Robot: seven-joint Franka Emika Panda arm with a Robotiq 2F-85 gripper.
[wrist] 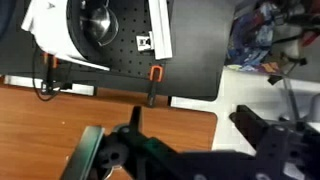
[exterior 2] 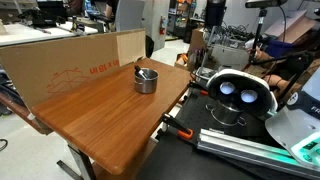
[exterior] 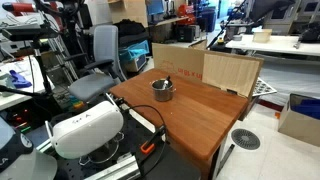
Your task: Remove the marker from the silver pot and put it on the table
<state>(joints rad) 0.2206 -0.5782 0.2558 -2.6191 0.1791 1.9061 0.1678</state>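
Note:
The silver pot (exterior: 163,90) stands on the reddish-brown table (exterior: 195,118) near its far edge, in front of the cardboard; it also shows in an exterior view (exterior 2: 146,81). The marker (exterior: 166,82) (exterior 2: 143,72) is a short dark stick leaning inside the pot. In the wrist view my gripper (wrist: 190,150) hangs over the table's near edge (wrist: 60,120), by the robot base and in front of the pot. Its dark fingers are spread apart and hold nothing. The pot is mostly hidden behind my gripper in the wrist view.
A cardboard box (exterior: 175,57) (exterior 2: 80,60) and a pale plywood board (exterior: 231,72) stand along the table's back edge. Orange clamps (wrist: 153,74) and cables sit at the near edge. A chair (exterior: 100,55) and a floor vent (exterior: 245,139) flank the table.

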